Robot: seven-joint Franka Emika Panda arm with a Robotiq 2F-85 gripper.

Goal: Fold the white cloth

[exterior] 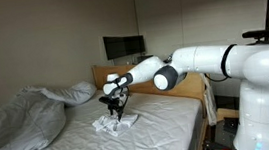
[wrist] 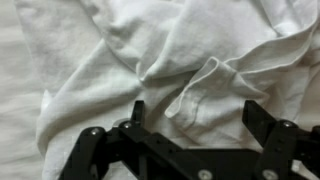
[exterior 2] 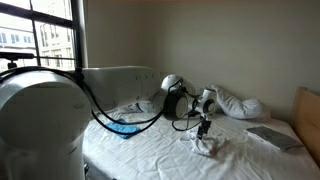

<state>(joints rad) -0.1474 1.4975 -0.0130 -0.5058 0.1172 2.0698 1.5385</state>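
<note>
Nearest the wrist camera are the black fingers (wrist: 137, 112) of the gripper (wrist: 194, 108), spread wide apart and clamped on nothing; whether their tips touch the fabric cannot be told. Just beyond them lies the white cloth (wrist: 150, 50), crumpled, with a raised ridge of fabric running up between the two fingers and its outer edge curving round on the left. In an exterior view it shows as a small heap on the bedsheet (exterior: 156, 133), directly under the gripper, with the rumpled duvet (exterior: 19, 122) well apart to the left.

The cloth looks thin, light and limp, so it should drape from any pinch and hold no shape of its own. It is not fragile, but it may drag or bunch on the sheet. A corner or the outer edge looks the better hold, since the middle ridge would lift several layers at once. A deep pinch risks catching the bedsheet beneath
</note>
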